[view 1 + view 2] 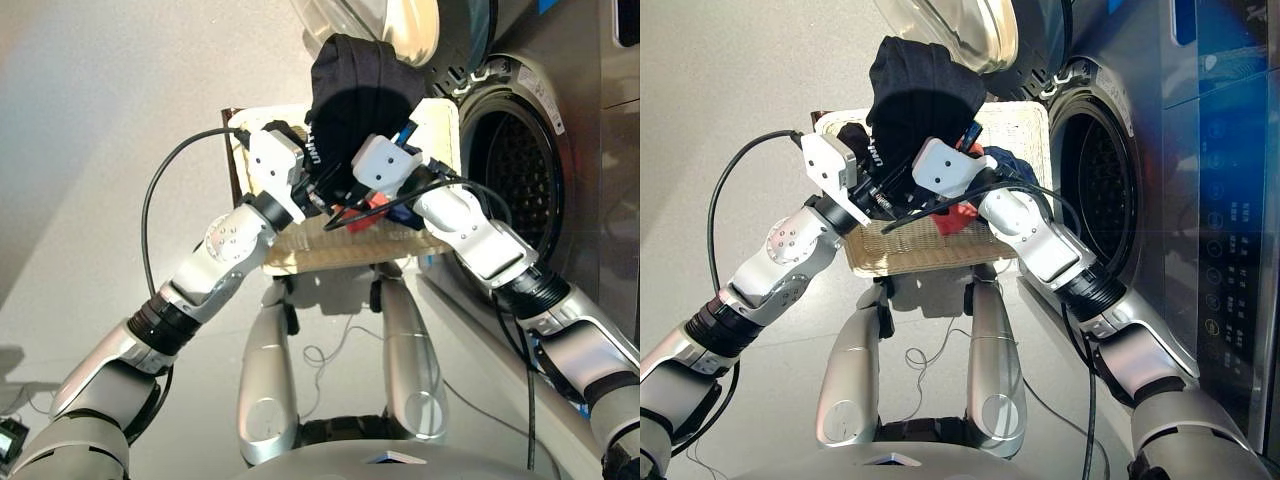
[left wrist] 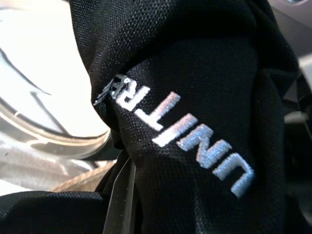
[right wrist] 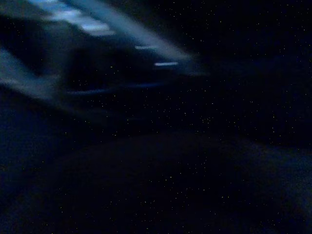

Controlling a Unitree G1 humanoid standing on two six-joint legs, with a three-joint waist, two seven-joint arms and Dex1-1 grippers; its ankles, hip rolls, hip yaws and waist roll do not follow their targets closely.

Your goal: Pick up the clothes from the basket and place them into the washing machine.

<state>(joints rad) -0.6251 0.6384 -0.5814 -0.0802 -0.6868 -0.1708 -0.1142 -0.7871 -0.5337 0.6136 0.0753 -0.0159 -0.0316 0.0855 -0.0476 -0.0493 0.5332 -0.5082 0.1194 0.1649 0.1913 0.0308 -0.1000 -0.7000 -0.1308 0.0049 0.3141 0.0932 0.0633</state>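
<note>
**Black garment lifted over the basket, washer door open**

Left eye view: black garment bunched and raised above the cream basket, held up between left pincer and right pincer. Fingers of both buried in cloth; clenched or released, cannot tell. One scrap of orange-red garment peeking just under the right pincer. Washing machine at the right, porthole open, perforated drum dark inside, glass door swung out above the lifted cloth.

Right eye view: same scene, plus what the left eye barely gives: navy garment lying in the basket beside the right pincer, and more of the orange-red piece. Count here: three garments, one basket, one washer.

Left wrist view: black knit close up, white stitched lettering across it, a sliver of wicker and the shiny door rim behind. One dark finger seen at the bottom, against the cloth.

Right wrist view: almost wholly dark, only blurred pale streaks; nothing identifiable.
</note>
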